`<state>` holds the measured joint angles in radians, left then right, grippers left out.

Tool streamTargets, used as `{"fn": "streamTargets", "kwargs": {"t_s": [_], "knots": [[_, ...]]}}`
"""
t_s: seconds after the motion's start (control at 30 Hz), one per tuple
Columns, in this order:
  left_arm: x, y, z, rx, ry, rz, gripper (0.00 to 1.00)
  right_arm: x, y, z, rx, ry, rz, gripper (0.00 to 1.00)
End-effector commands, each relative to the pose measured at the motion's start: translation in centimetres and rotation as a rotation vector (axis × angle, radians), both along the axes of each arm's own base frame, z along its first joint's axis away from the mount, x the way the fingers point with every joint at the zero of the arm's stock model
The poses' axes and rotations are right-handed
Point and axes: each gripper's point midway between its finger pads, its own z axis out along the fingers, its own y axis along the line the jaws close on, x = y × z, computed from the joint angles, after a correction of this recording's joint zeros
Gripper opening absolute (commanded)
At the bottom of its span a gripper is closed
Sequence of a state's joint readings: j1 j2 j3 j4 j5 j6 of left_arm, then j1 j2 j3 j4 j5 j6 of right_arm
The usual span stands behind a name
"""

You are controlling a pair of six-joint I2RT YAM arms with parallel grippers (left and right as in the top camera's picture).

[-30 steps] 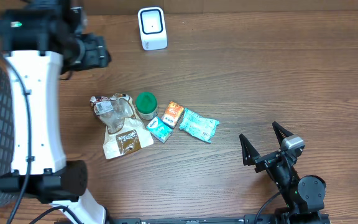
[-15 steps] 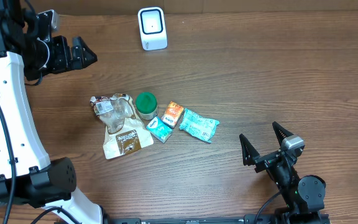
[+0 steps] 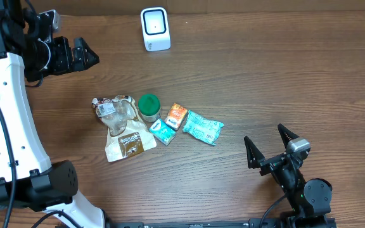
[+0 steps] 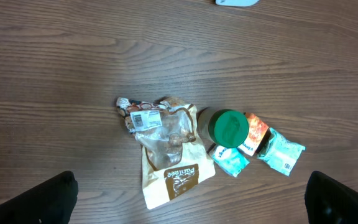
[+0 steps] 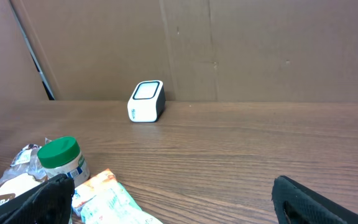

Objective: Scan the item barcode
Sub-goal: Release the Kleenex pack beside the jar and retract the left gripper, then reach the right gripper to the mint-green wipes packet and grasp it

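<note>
Looks like a robotics lab bench dressed up as a shop checkout. Wood-grain table (image 3: 265,76) backed by plain cardboard panels (image 5: 260,50), with a small white barcode scanner (image 3: 155,28), loose snack packets (image 3: 203,128), a green-lidded jar (image 3: 149,105) and a white robot arm (image 3: 14,107).

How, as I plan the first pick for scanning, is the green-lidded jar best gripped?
Take the jar by its green lid, coming down from above. It stands upright, lid well above its flat neighbours; the clear bag and orange packet crowd its base, so a side approach would likely nudge them.
</note>
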<state>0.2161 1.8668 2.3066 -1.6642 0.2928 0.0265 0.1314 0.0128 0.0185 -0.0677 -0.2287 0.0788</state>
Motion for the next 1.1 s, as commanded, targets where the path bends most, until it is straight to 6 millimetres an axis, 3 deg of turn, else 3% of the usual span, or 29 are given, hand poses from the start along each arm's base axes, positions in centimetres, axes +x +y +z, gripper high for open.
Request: {"fn": "streamTargets", "kwargs": {"t_s": [0.0,0.33,0.67,0.9,1.07], "knots": [[0.0,-0.2,0.8,0.003,-0.031,-0.022,1.00,0.1,-0.1,-0.1,0.006,-0.004,-0.008,1.00],[0.0,-0.3,0.8,0.003,-0.031,-0.023,0.99,-0.3,0.5,0.7,0.061,0.008,0.031,1.00],[0.0,-0.2,0.8,0.003,-0.031,-0.022,1.00,-1.6,0.8,5.3,0.085,0.110,0.057,1.00],[0.0,-0.5,0.8,0.003,-0.031,-0.028,1.00,-0.1,1.0,8.5,0.056,0.285,0.050,1.00],[0.0,-0.5,0.8,0.003,-0.031,-0.028,0.99,1.7,2.1,9.5,-0.030,0.467,0.115,1.00]]}}
